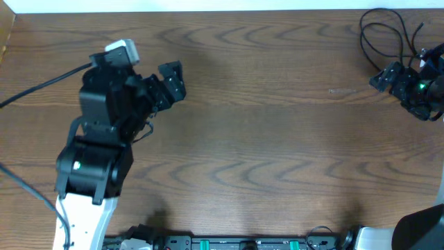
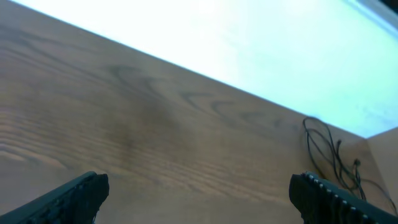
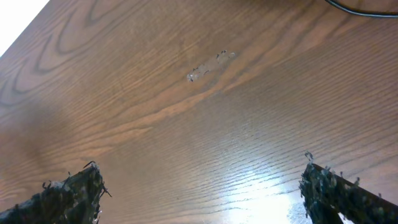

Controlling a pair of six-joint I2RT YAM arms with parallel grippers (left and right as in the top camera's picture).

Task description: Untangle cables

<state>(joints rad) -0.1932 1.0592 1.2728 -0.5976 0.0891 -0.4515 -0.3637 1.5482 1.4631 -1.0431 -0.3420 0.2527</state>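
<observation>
Thin black cables [image 1: 383, 36] lie in loops at the table's far right corner, partly under my right arm. They also show far off in the left wrist view [image 2: 323, 149], and one strand crosses the top of the right wrist view [image 3: 364, 9]. No white cable shows. My right gripper [image 1: 383, 80] is open and empty just in front of the loops; its fingertips [image 3: 202, 193] hang over bare wood. My left gripper [image 1: 173, 82] is open and empty over the left part of the table, far from the cables; its fingertips [image 2: 199, 196] frame bare wood.
The wooden table [image 1: 263, 139] has a small pale smear [image 3: 210, 65] near the right gripper. A thick black arm wire [image 1: 41, 87] runs off to the left. The table's far edge [image 2: 186, 65] meets a bright white surface.
</observation>
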